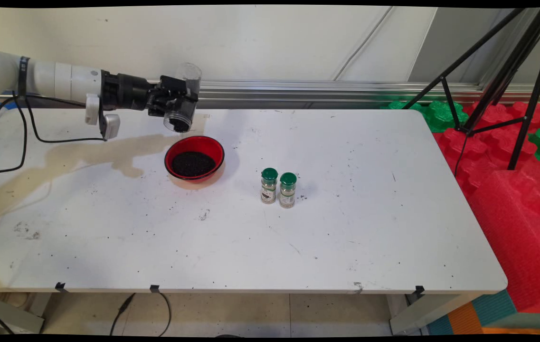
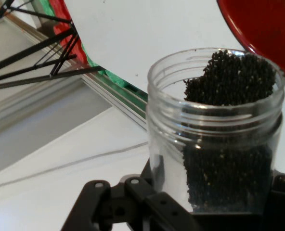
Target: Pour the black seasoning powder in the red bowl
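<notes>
Gripper point(image 1: 178, 102) is clamped on a clear jar point(image 1: 183, 97), tipped mouth-down above the far-left rim of the red bowl point(image 1: 194, 159). The jar is up in the air, not touching the bowl. The hand view shows black grains point(image 2: 226, 82) heaped at the jar mouth, with the bowl's red rim in the top right corner. The bowl already holds a bed of the same dark grains.

My read: this is a pour in progress. To do it well:
- Jar mouth sits over the bowl's far-left edge, not its middle. Shifting it near and right would centre the stream.
- Tilt slowly. The grains are packed at the lip and could dump all at once.
- Loose specks lie scattered over the table point(image 1: 345, 247), so spill is a real risk.

Room:
- Two green-capped spice jars point(image 1: 278, 187) stand upright, touching or almost so, well right of the bowl and out of the way.
- Near half of the table is open.
- Far edge with the metal rail is just behind the gripper, so little margin that way.
- A black tripod point(image 1: 502, 76) stands off the far right corner, well apart.
- Cables hang from the arm on the left.
</notes>
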`<state>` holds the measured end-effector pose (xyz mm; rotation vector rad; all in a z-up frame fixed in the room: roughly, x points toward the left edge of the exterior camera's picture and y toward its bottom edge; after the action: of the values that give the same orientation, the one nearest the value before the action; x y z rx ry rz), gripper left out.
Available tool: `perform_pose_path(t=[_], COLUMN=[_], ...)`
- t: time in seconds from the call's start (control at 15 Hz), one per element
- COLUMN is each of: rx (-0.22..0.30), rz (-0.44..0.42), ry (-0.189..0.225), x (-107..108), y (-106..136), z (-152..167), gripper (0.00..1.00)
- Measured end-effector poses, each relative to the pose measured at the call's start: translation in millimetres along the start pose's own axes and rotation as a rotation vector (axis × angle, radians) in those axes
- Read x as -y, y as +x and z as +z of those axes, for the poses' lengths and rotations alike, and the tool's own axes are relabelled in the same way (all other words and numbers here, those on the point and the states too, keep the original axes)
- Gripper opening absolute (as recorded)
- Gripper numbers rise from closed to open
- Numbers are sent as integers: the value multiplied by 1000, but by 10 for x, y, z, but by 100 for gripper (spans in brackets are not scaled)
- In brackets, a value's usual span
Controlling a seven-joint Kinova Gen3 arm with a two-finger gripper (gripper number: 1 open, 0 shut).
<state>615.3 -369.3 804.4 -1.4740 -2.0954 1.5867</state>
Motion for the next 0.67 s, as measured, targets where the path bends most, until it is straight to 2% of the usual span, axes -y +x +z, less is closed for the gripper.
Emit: perform_pose_path(t=[0.67], rx=[-36], rz=[-422], ry=[12], x=[173], y=[-51], z=[-85], gripper=[0])
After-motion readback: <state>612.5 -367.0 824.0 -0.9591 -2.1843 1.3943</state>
